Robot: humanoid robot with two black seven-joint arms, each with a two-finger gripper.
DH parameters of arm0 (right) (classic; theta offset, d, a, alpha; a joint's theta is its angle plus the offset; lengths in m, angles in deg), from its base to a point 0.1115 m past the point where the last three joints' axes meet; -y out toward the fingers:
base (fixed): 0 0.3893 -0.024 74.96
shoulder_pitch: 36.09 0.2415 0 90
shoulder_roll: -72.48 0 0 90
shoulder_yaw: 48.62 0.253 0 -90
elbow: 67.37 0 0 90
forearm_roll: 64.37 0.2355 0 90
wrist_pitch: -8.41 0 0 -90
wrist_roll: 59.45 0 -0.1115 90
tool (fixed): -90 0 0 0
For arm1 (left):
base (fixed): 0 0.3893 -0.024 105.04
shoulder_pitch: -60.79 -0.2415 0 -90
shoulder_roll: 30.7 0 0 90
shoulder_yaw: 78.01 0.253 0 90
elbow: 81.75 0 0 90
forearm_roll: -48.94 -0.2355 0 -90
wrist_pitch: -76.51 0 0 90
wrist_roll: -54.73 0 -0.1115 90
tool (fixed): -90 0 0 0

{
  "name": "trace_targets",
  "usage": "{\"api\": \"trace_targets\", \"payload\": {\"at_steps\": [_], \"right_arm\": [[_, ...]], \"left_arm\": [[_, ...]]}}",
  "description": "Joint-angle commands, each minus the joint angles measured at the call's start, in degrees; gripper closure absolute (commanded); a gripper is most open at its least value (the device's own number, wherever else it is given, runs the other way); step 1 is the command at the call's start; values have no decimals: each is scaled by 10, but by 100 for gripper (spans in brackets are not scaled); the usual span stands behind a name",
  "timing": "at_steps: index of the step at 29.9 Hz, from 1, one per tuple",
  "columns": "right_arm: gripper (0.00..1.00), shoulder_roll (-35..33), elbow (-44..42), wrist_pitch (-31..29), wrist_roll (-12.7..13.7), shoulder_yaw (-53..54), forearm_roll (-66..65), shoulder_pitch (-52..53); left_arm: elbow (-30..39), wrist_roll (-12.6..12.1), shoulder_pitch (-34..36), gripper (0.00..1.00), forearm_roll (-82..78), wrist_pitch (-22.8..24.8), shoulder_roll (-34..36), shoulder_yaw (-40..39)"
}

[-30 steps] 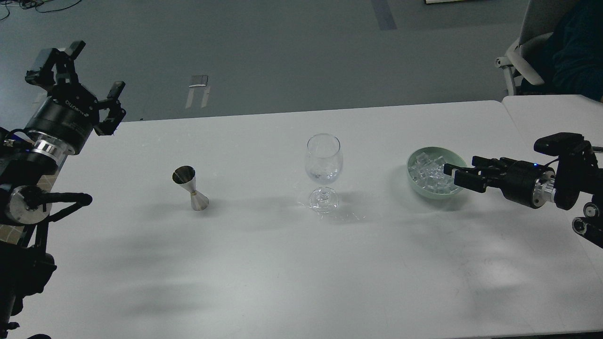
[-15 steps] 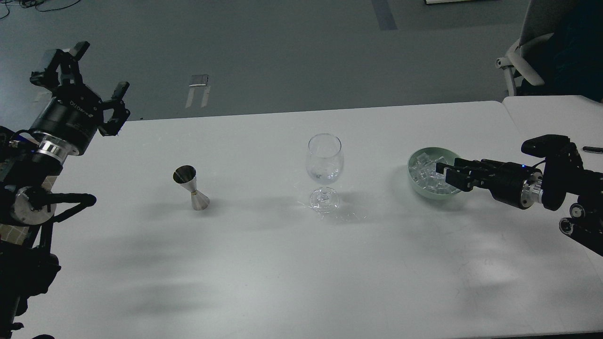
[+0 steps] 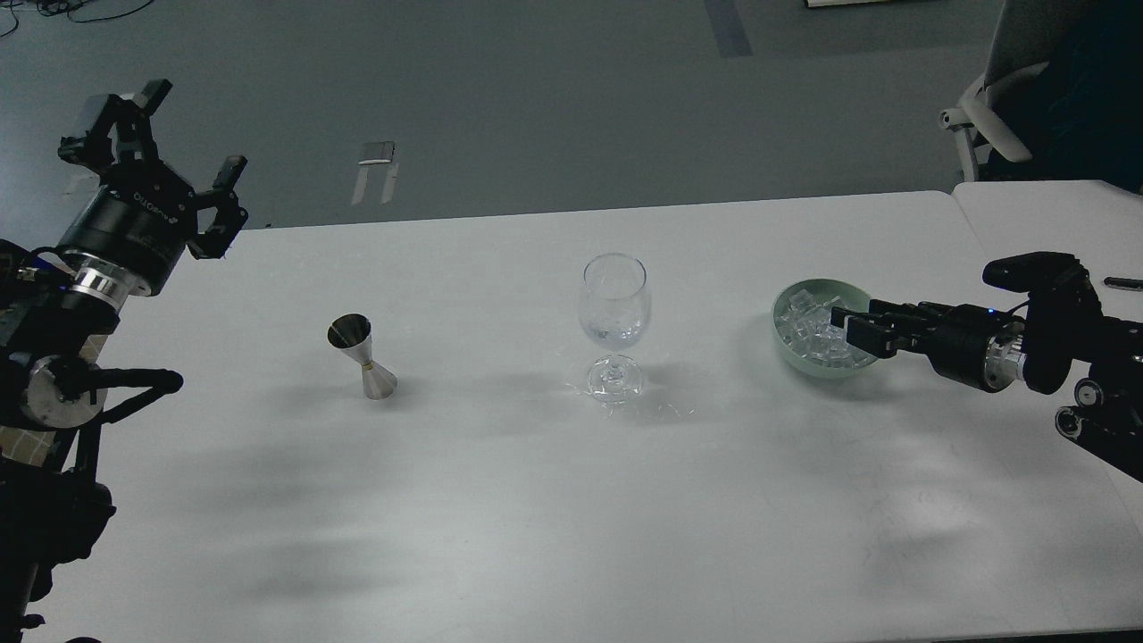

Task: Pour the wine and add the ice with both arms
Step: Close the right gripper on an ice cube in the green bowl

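A heap of clear ice (image 3: 806, 327) lies in a pale green bowl (image 3: 808, 368) at the right of the white table. My right gripper (image 3: 851, 327) reaches in from the right, with its dark fingertips at the bowl's right rim, just over the ice. Its fingers lie close together and I cannot tell whether there is a gap. A clear stemmed glass (image 3: 613, 308) stands upright at the table's middle. A steel jigger (image 3: 362, 355) stands to its left. My left gripper (image 3: 174, 147) is open and empty, raised at the far left table corner.
The white table (image 3: 571, 518) has bare surface in front of the glass and jigger. A second table (image 3: 1045, 214) adjoins at the right, with a chair (image 3: 991, 98) behind it. A small dark object (image 3: 1123, 284) lies near my right arm.
My right gripper has moved left, so its fingertips now reach further over the bowl's right rim. My left gripper has barely moved and stays open.
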Motion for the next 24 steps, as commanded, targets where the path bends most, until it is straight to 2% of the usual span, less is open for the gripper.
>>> {"api": "trace_targets", "payload": {"at_steps": [1,24], "right_arm": [[39,0,1,-15,0,-2,1,10],[37,34,-21,-46,21,-2,-4,18]], "left_arm": [[0,0,0,2,0,0,0,0],[5,1,0,2,0,0,-7,0]]}}
